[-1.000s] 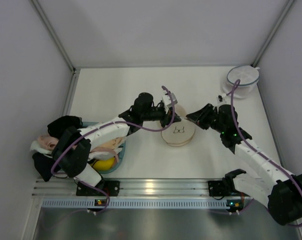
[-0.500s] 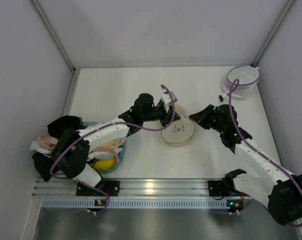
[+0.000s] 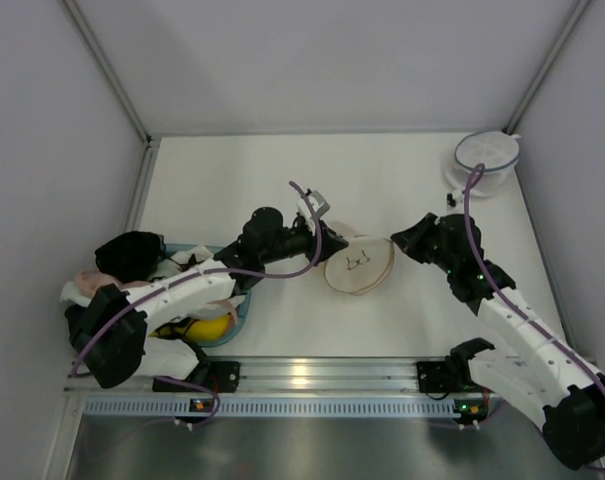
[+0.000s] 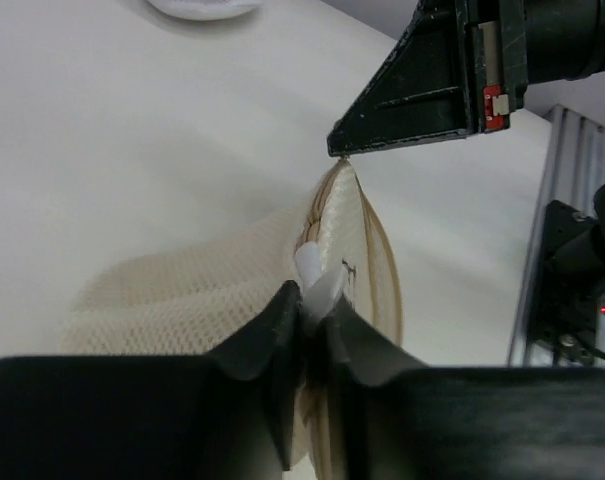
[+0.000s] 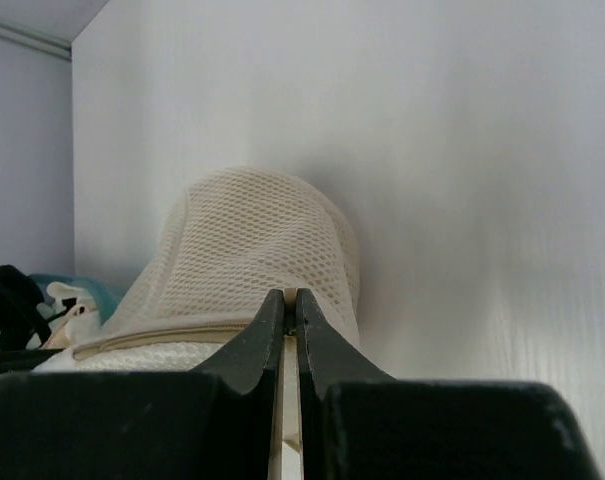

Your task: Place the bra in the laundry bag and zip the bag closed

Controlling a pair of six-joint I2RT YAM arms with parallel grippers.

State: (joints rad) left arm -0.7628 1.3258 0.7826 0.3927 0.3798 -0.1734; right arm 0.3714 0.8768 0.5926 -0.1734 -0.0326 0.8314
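Observation:
The laundry bag (image 3: 359, 265), round white mesh with a tan zip rim and a small dark mark, is held tilted on edge between both grippers. My left gripper (image 3: 325, 243) is opening around a white tab at the bag's rim (image 4: 315, 300). My right gripper (image 3: 398, 240) is shut on the opposite rim (image 5: 290, 297); its tip also shows in the left wrist view (image 4: 339, 152). The bag's mesh (image 5: 252, 240) bulges ahead of the right fingers. The mustard-yellow bra (image 3: 210, 327) lies in the teal basket (image 3: 244, 303) at the left, partly under other garments.
A second round mesh bag with a blue rim (image 3: 485, 158) stands at the back right corner. Peach and black garments (image 3: 122, 262) fill the basket beside the left arm. Grey walls enclose the table on three sides; a metal rail (image 3: 312, 375) runs along the near edge.
My left gripper has pulled back slightly to the left, dragging the bag's rim with it. The bag is still tilted. The right gripper shifted slightly, closing on the rim.

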